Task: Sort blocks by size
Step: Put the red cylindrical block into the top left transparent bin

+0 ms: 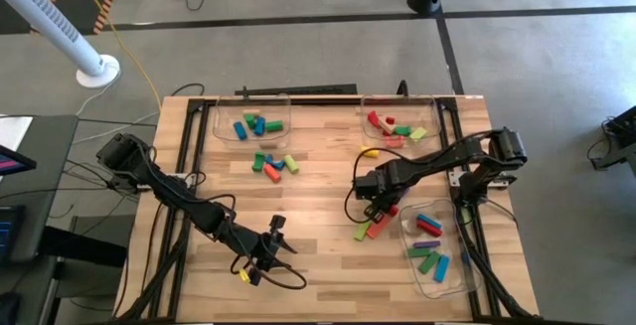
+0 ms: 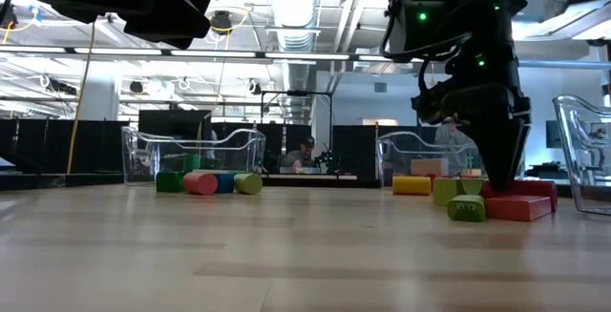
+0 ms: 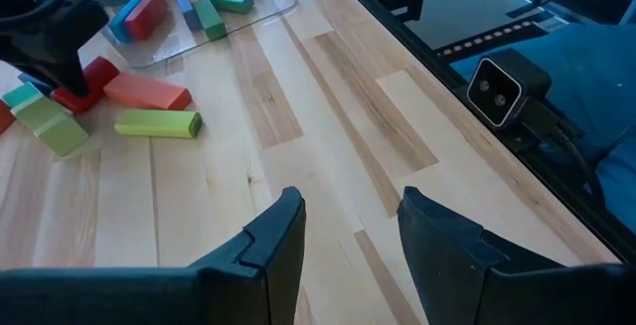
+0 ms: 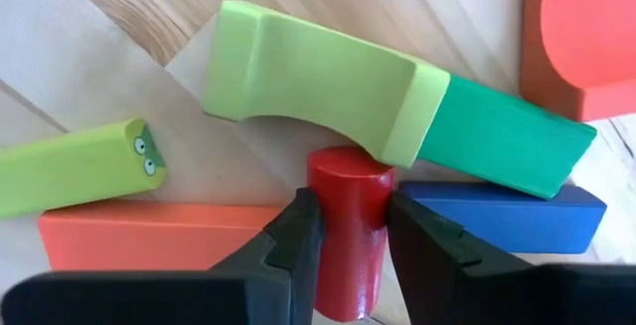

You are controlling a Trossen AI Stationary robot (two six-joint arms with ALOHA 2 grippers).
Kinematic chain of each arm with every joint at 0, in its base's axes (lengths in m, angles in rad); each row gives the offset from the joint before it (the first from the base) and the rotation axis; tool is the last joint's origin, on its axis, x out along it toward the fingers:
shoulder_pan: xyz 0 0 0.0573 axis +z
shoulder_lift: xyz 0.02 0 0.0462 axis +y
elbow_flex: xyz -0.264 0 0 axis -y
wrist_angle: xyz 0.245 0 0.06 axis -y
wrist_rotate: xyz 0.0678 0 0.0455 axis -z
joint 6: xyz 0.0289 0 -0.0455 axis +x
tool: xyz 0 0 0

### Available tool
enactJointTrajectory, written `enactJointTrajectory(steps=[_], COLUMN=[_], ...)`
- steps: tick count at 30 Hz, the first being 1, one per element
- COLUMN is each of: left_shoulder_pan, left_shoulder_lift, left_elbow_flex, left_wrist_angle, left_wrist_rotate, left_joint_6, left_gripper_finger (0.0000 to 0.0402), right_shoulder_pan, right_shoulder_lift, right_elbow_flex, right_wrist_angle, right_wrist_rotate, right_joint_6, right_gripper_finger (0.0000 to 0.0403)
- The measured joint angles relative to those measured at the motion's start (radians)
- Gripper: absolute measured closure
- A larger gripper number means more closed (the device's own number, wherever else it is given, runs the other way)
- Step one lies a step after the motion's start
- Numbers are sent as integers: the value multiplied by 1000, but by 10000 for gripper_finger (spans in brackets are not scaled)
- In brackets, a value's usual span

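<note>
My right gripper (image 4: pixel 350 211) points down into a pile of blocks near the right tray and is shut on a red cylinder (image 4: pixel 348 181). Around it lie a light green block (image 4: pixel 308 81), a dark green block (image 4: pixel 507 141), a blue bar (image 4: pixel 507 216), an orange bar (image 4: pixel 149 236) and a light green bar (image 4: pixel 75 176) that lies on its side. In the high view this gripper (image 1: pixel 383 206) stands right of the table's middle. My left gripper (image 1: pixel 263 255) hovers open over bare wood near the front edge, nothing between its fingers (image 3: pixel 283 236). My right gripper pinches the red cylinder's curved sides (image 4: pixel 348 201) between its two fingers (image 4: pixel 298 231), coming from above and pointing down. The cylinder's far end (image 4: pixel 348 161) sits against the light green block. Whether it is off the table I cannot tell.
Clear trays with blocks stand at the far left (image 1: pixel 248 116), far right (image 1: pixel 397 116) and near right (image 1: pixel 437 255). A loose cluster of blocks (image 1: pixel 275 163) lies at the table's middle, a yellow block (image 1: pixel 370 152) right of it. Bare wood lies between the arms.
</note>
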Motion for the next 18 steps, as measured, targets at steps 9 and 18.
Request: enactJointTrajectory(steps=[9,18], left_shoulder_pan=[0,0], left_shoulder_lift=[0,0], left_elbow_flex=[0,0], left_wrist_angle=[0,0], left_wrist_rotate=[0,0], left_joint_6=[0,0], left_gripper_finger=[246,246], right_shoulder_pan=[25,35], right_shoulder_lift=[1,2], right_elbow_flex=[-1,-1], right_wrist_angle=[76,86], right_wrist_rotate=[-3,3], right_joint_6=[-10,-13], right_gripper_finger=[264,264])
